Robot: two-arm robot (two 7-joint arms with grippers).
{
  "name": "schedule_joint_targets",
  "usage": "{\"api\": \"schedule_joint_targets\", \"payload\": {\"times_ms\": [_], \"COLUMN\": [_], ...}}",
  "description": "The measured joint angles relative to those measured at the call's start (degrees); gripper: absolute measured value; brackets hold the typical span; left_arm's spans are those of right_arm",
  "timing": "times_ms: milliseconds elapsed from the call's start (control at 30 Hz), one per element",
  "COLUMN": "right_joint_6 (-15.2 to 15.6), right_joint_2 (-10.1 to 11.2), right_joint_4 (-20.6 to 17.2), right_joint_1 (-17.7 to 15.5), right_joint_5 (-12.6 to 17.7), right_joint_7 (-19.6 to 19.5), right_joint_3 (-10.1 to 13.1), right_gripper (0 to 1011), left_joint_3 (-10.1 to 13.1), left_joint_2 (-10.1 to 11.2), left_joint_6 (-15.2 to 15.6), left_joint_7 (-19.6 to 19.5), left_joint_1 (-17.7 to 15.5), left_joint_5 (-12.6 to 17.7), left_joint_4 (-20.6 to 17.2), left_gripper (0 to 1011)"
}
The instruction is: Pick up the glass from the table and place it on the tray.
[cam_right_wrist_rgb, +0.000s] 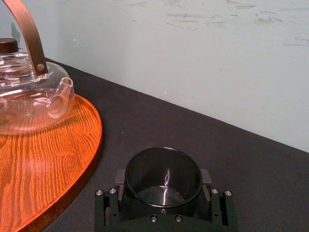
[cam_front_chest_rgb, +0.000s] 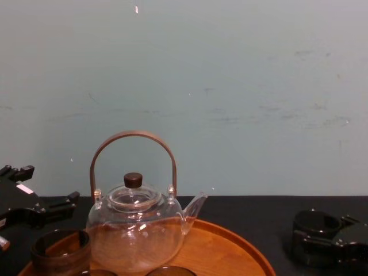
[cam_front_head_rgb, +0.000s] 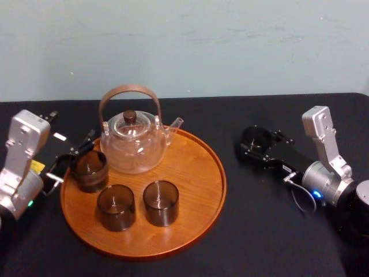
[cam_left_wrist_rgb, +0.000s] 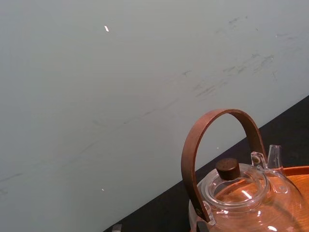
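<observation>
Right gripper (cam_front_head_rgb: pixel 257 142) at centre right of head view, fingers clamped on glass (cam_right_wrist_rgb: pixel 163 175). Glass small, dark smoky, straight-walled, upright, empty. It sits off tray (cam_front_head_rgb: pixel 199 216), over black table (cam_front_head_rgb: pixel 259 231) to tray's right. Tray carries teapot (cam_front_head_rgb: pixel 134 141) and three matching glasses (cam_front_head_rgb: pixel 116 206). Left gripper (cam_front_head_rgb: pixel 60 157) at tray's left edge, fingers spread, gripping nothing.

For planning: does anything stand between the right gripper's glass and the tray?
Nothing visible: bare table lies between the glass in the right gripper and the tray, its right side free. The left gripper is at its left rim.
</observation>
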Motion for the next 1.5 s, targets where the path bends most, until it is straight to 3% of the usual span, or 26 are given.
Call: {"api": "schedule_joint_targets", "payload": {"times_ms": [267,667,900,1200,1500], "right_joint_6": [-0.1,0.4,0.3,-0.2,-1.2], "right_joint_2": [0.1,1.3,1.3,-0.2,-2.4], "right_joint_4": [-0.5,-8.4,-10.6,-9.0,-4.7], "right_joint_1": [-0.3,-3.3,-3.7,-1.5,1.5], "right_joint_5": [0.4,0.8,0.5,-0.3,-1.0], "right_joint_7": [0.8,1.2,1.8,2.5,3.9], "right_joint_3": [0.0,-1.1,-2.8,-5.3,-7.7], "right_gripper": [904,904,904,904,904], "left_joint_3": [0.0,0.0,0.0,0.0,0.0], "left_joint_2": [0.0,0.0,0.0,0.0,0.0], "left_joint_6": [0.0,0.0,0.0,0.0,0.0], "left_joint_7": [0.0,0.0,0.0,0.0,0.0], "left_joint_1": [0.0,0.0,0.0,0.0,0.0], "left_joint_5": [0.0,0.0,0.0,0.0,0.0], "left_joint_4": [0.0,0.0,0.0,0.0,0.0], "left_gripper": [1002,1001,1001,1002,1001]}}
